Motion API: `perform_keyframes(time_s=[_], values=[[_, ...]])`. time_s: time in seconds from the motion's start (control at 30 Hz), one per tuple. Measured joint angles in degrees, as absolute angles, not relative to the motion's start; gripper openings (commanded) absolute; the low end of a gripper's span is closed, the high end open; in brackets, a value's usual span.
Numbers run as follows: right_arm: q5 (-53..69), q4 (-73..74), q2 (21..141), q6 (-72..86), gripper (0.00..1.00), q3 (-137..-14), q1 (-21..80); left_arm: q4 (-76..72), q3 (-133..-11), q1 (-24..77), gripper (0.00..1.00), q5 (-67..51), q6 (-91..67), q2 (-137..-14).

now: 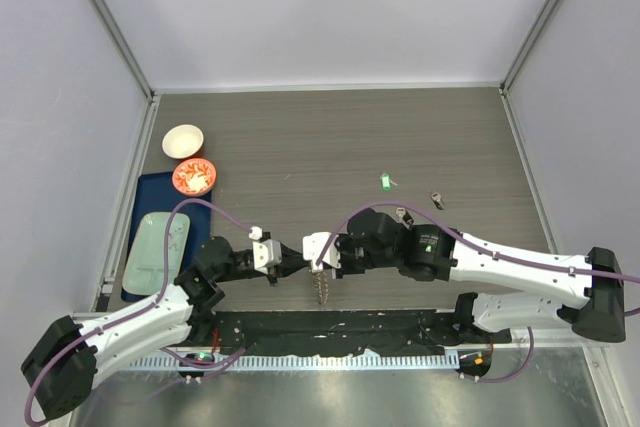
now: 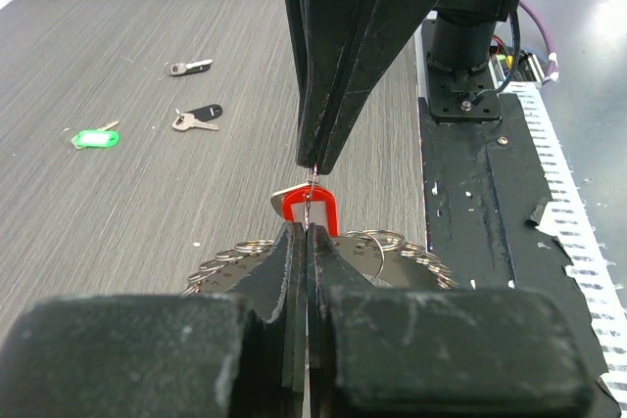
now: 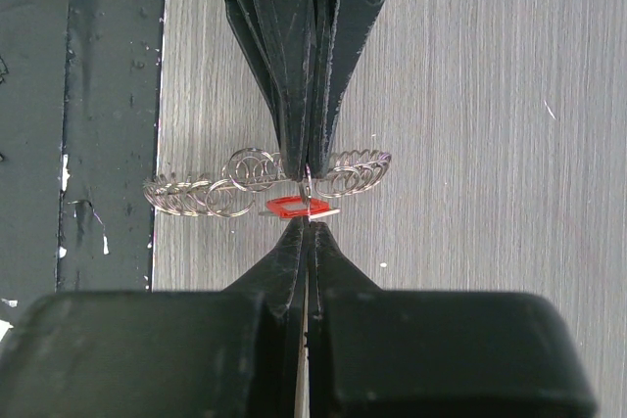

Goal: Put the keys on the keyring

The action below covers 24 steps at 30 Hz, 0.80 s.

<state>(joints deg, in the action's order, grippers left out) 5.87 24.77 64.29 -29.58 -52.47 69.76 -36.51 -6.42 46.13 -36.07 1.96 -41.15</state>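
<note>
So the biggest thing is the dark grey wood-grain table, with two white and black arms reaching in from the near edge. I'll use the keyring as my anchor. It's one chain of looped grey wire rings, and it hangs in the air right under the spot where the two grippers meet, close to the near edge.

Well off to the left of the keyring there's one flat blue tray with one pale green rectangular plate on it. There are two bowls over there too. The round orange one is on the tray's far corner and the round white one is just past it.

The left gripper and right gripper both have their fingers pressed tight together, tip to tip just above the keyring. A thin wire runs between the tips, but honestly I can't tell which one is nipping it.

I count four keys. One tiny red-headed key is right at the gripper tips, just over the keyring. The other three lie loose to the right of the keyring and farther back: one green-headed, one black-headed and one dark-headed.
</note>
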Motion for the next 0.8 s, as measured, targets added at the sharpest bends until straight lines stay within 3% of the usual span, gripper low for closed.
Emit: perform_keyframes(time_s=[0.8], values=[[5.91, 24.97, 65.32, -29.61, 0.01, -52.47, 69.76, -36.95, -6.42, 47.11, 0.0, -35.88, 1.26, -41.85]])
